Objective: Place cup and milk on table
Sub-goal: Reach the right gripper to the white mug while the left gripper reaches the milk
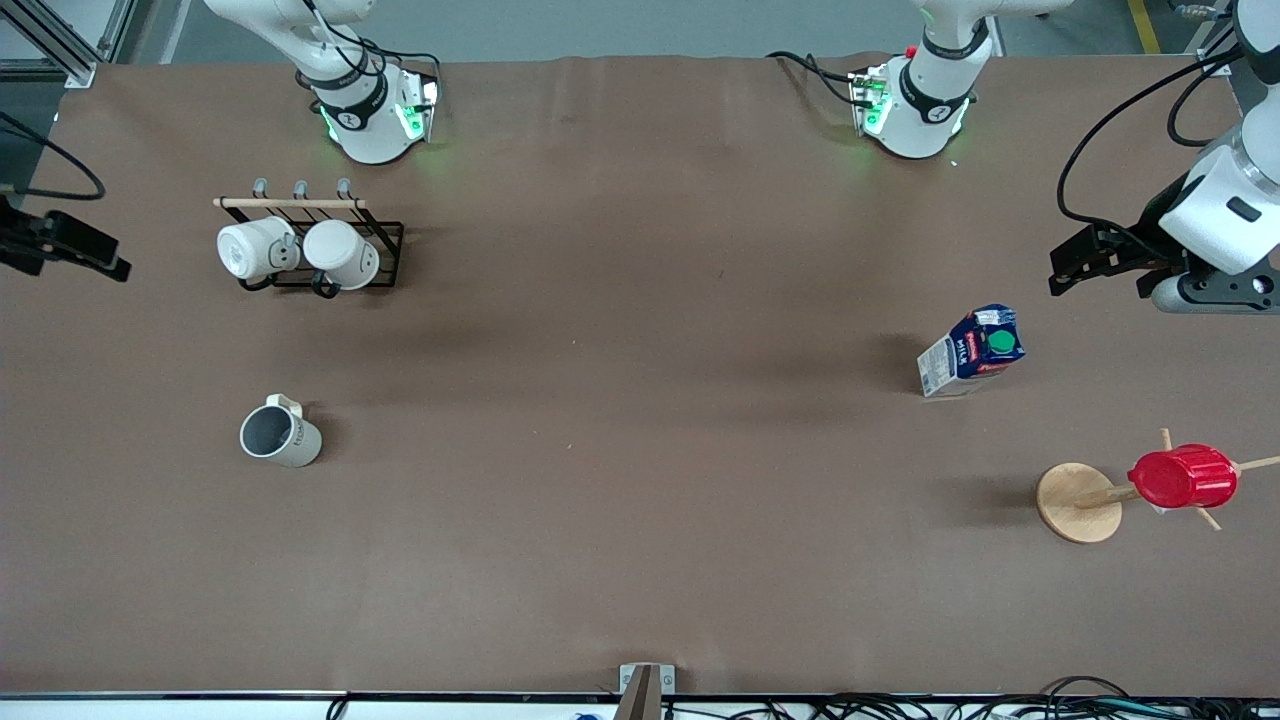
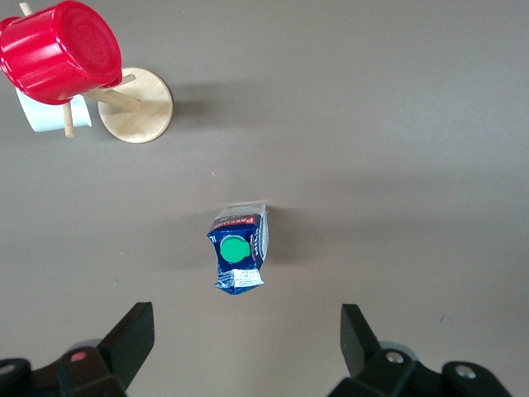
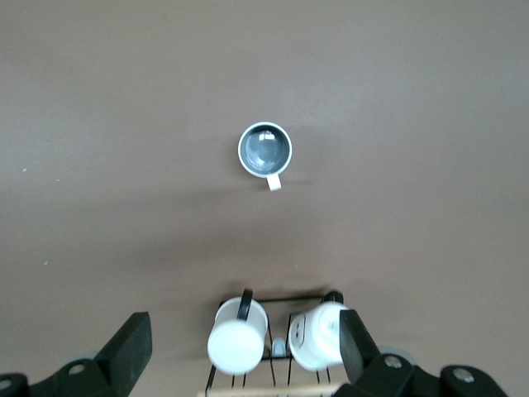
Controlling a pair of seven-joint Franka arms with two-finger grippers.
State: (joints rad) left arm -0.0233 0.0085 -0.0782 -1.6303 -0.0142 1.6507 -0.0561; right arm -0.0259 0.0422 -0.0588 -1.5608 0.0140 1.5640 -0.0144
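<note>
The cup [image 1: 280,436], off-white with a dark grey inside, stands upright on the brown table [image 1: 640,420] toward the right arm's end; it also shows in the right wrist view [image 3: 265,150]. The milk [image 1: 972,352], a blue and white carton with a green cap, stands on the table toward the left arm's end and shows in the left wrist view [image 2: 240,250]. My left gripper [image 1: 1072,270] hangs open and empty in the air beside the milk [image 2: 244,339]. My right gripper [image 1: 95,258] hangs open and empty at the right arm's end, over the mug rack's side [image 3: 241,347].
A black wire rack [image 1: 385,250] holds two white mugs [image 1: 255,248] [image 1: 342,254], farther from the front camera than the cup. A red ribbed cup [image 1: 1183,477] hangs on a wooden stand with a round base [image 1: 1075,505], nearer the front camera than the milk.
</note>
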